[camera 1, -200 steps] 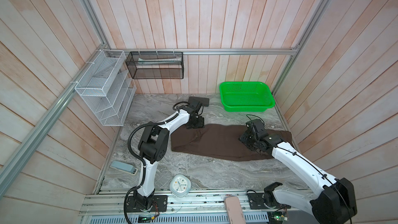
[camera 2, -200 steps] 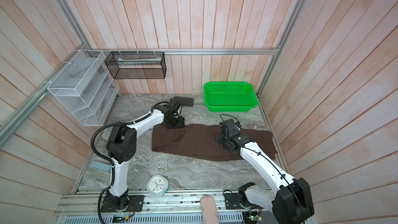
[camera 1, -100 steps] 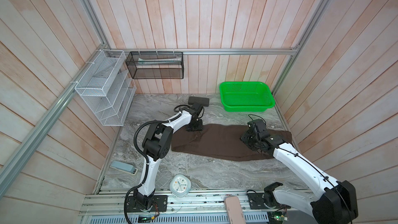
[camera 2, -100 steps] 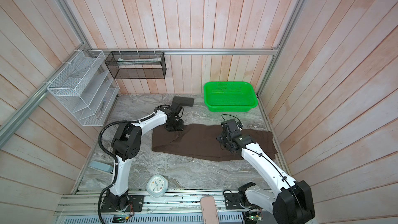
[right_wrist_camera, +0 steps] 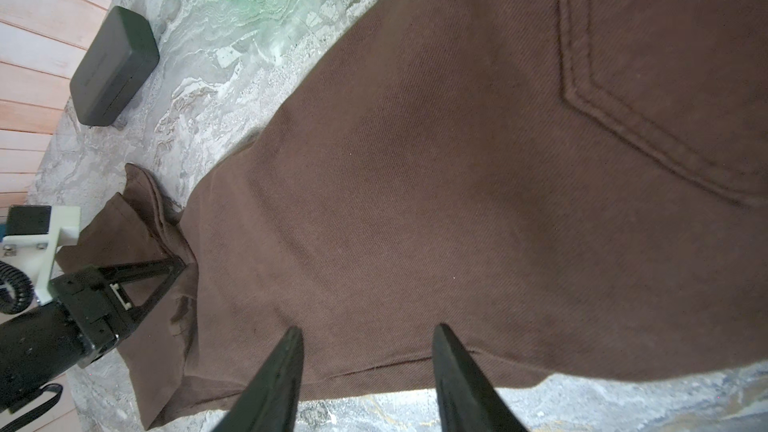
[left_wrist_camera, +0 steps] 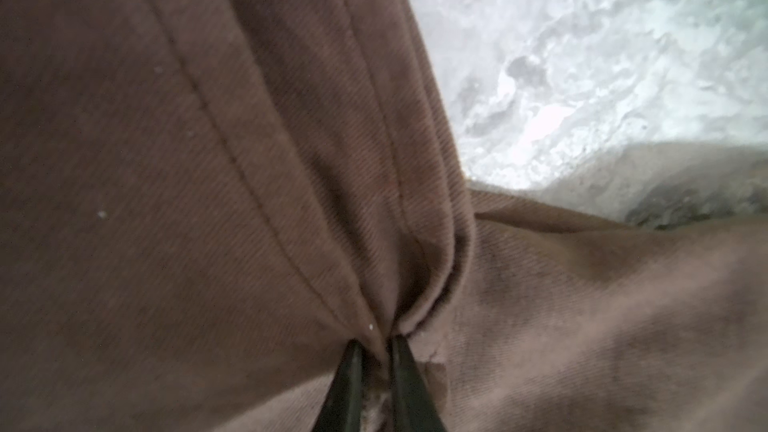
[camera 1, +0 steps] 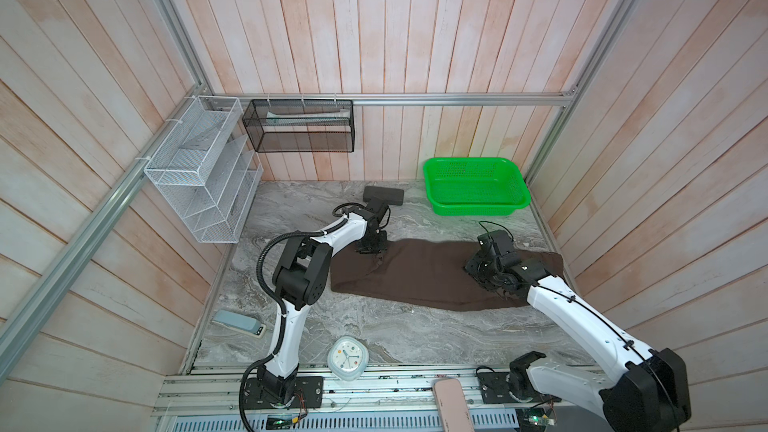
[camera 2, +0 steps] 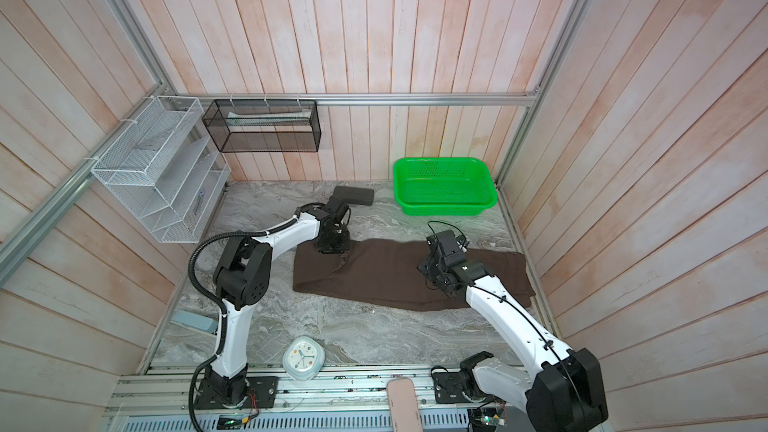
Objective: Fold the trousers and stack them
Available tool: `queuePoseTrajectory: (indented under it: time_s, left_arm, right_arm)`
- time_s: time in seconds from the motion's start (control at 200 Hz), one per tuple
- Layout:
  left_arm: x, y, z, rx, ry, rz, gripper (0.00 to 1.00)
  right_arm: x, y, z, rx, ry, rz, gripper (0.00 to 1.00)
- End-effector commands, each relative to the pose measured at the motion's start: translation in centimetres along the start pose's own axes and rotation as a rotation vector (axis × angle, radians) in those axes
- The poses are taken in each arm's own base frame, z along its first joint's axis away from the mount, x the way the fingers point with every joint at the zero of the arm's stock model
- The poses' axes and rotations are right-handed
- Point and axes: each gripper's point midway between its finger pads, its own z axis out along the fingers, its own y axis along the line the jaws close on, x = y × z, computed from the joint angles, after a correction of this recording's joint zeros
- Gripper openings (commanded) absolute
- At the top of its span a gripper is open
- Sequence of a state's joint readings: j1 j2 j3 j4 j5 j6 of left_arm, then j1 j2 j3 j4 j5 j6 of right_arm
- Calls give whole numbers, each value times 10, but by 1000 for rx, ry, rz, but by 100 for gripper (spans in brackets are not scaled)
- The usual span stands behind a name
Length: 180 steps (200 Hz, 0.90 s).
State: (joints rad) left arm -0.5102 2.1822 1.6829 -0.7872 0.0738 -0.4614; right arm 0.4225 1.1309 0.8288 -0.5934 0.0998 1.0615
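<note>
The grey marbled tabletop (camera 1: 395,338) carries brown trousers (camera 1: 419,276) spread flat across its middle. A green basket (camera 1: 473,209) sits at upper right, with a dark case (camera 1: 384,195) left of it. A white clock (camera 1: 348,357) lies at the lower edge and a grey-blue box (camera 1: 239,323) at lower left.

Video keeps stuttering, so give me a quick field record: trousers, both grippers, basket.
trousers: lying long and flat across the marble table
left gripper: shut on a pinched fold at the trousers' left end
right gripper: open over the trousers near the pocket, gripping nothing
green basket: back right corner, apart from the trousers
</note>
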Motion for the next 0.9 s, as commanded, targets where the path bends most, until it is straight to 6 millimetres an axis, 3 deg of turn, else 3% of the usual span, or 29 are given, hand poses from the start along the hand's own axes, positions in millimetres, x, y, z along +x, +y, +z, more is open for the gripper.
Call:
queuePoseTrajectory:
  time_s: [0.0,0.055,0.21,0.285,0.415,0.525,0.605,0.73,0.82,0.895]
  left_arm:
    - [18,0,23,4,69,2,6]
    - [20,1,25,-7,75,5,0]
    - [17,6,14,-30,49,8,0]
    - [5,10,-10,-35,-10,4,0]
    - [-23,31,-77,-44,-145,-18,0]
    - [-34,71,-124,-90,-215,-49,0]
    - [-32,107,-142,-124,-228,-78,0]
    - [-14,176,-146,-188,-195,-150,0]
    - [7,230,-140,-243,-164,-227,0]
    - [27,263,-132,-296,-121,-276,0]
  right_arm:
    - [-1,-3,-1,0,-7,-10,52]
    - [-1,-2,-1,-1,-9,-9,52]
    - [-1,-3,-2,0,-10,-10,52]
    - [-2,-2,-3,-2,-11,-9,52]
    - [-3,0,-4,-4,-13,-10,51]
    - [-5,2,-6,-10,-18,-10,52]
    - [-6,4,-6,-16,-20,-10,52]
    - [-7,6,-6,-20,-20,-9,51]
    - [-6,6,-6,-19,-18,-14,52]
    - [-7,7,-6,-17,-21,-17,51]
